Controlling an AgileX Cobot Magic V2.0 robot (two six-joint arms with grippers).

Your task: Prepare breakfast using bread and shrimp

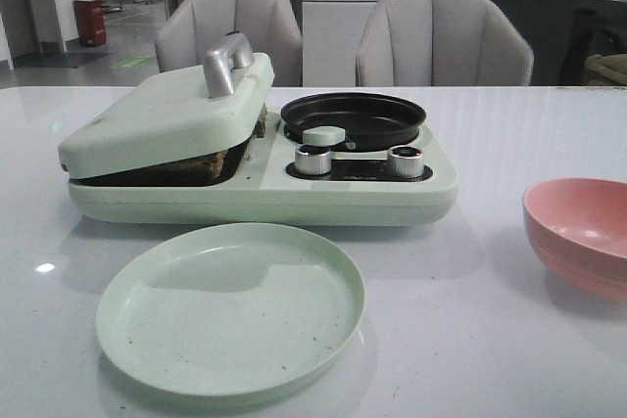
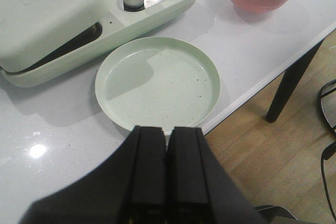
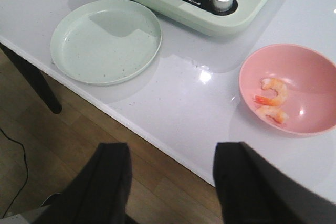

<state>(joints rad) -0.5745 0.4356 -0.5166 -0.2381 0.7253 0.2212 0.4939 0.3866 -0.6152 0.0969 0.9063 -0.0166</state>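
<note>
Two shrimp (image 3: 273, 100) lie in the pink bowl (image 3: 294, 56) at the right of the right wrist view, curled, glossy and pink-orange with whitish patches, close together near the bowl's middle. They look light, soft and probably slick, so a gentle pinch across the thick middle of the curl should hold better than a grip at the thin tail, and the smooth curved bowl wall could let one slide away. The bread (image 1: 201, 165) seems to sit inside the press at centre left of the front view: a dark brown edge shows in the gap under the tilted lid (image 1: 167, 115), though the gap is too shadowed to be sure. If so, it would be light, flexible and easily crushed or torn.

The maker is smooth pale green plastic with a metal handle (image 1: 227, 61), two metal knobs and a round black pan (image 1: 353, 116). In front lies a shallow round speckled green plate (image 1: 137, 340), bare, on the glossy white bench (image 1: 470, 340).

The left tool (image 2: 169, 145) has its fingers together, holding nothing. The right tool (image 3: 170, 182) has its fingers wide apart, off the bench edge over the wooden floor.
</note>
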